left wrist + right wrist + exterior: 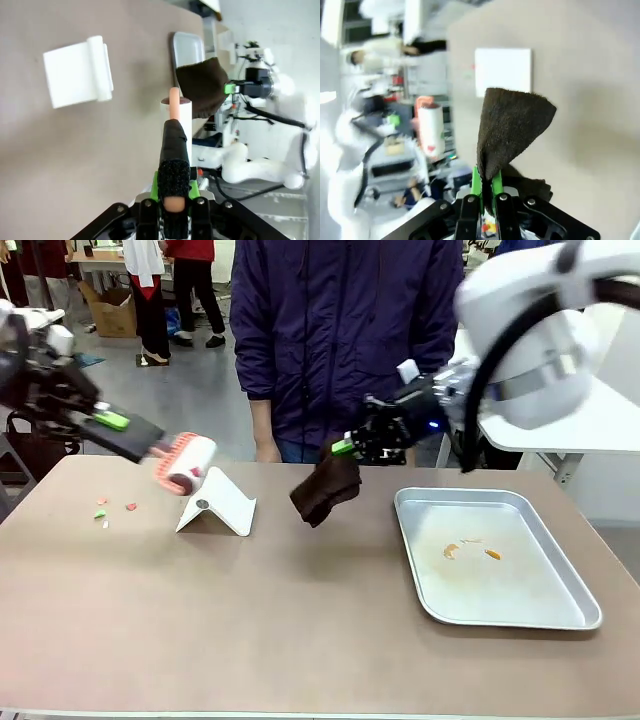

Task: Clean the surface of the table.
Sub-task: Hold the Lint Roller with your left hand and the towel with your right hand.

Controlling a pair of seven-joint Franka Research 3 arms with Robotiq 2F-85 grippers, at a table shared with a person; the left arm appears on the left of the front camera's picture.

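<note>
Both hands hang above the counter (300,620) (50,165) (590,100), each one clamped on a tool. The left hand (108,423) (174,192) sits over the counter's far left corner, its green pads pressed tight on the black handle of a lint roller (188,464) (174,135) (431,132). The right hand (350,447) (486,187) sits over the middle of the far edge, pinching the top of a brown cloth (325,492) (202,87) (512,125). The cloth droops toward the taupe-brown top; its lower end does not touch it. The counter spreads wide below and in front of both hands, with most of its near half bare. The roller's white drum, with its pink end, is lifted just beside the upper edge of a folded white stand (222,505) (77,72) (503,70), which rests on the counter between the two hands. Left of that stand, beneath the left hand's handle, small pink and green scraps (115,507) lie on the surface. Toward the right side a metal tray (520,580) (187,49) rests flat, with two little orange bits (452,550) inside it, well apart from the cloth. Behind the far edge a person (345,330) in a dark purple jacket stands facing the counter, close behind the right hand.
</note>
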